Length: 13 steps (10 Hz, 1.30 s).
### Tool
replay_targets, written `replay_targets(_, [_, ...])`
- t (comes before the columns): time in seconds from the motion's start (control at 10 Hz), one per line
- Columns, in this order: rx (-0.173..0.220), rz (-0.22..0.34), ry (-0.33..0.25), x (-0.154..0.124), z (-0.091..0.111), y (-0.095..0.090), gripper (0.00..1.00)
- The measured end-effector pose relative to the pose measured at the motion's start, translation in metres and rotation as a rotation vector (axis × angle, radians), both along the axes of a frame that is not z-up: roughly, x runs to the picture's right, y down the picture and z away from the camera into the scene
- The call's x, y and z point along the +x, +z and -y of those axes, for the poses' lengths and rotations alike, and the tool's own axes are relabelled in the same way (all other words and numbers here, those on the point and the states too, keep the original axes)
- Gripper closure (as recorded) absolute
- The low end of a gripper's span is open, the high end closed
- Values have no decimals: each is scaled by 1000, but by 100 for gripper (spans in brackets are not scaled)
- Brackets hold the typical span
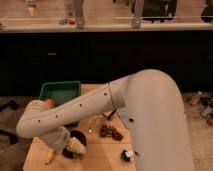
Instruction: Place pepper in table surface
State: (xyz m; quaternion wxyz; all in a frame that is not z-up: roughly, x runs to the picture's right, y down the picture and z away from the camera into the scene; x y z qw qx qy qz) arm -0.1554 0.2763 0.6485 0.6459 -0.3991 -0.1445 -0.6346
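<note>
My gripper [71, 146] hangs at the end of the white arm, low over the front left of the wooden table surface [100, 152]. It sits right at the dark maroon bowl [77, 136], with pale fingers [76, 145] pointing down above the bowl's front. The jaws stand open. The pepper is hidden from me; I cannot make it out in the bowl or between the fingers.
A green tray [60, 91] stands at the table's back left, with an orange thing [48, 103] by its corner. A long yellow banana-like thing [49, 157] lies front left. A brown cluster [111, 132] and a small black-and-white item [127, 155] lie further right. My bulky arm [150, 110] covers the right side.
</note>
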Motion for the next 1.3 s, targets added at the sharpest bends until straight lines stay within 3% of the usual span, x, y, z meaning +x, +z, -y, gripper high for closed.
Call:
replay_targets(0.2, [-11,1,-14,2,-4,2,20])
replay_targets(0.5, [-85,76,-142,-7,-21,21,20])
replay_targets(0.8, [-115,106,-197,-14,-19,27,20])
replay_targets(1.1, [-112,128,-198,-12,-10,25,20])
replay_targets(1.3, [-120,168,-156,0,-7,26,20])
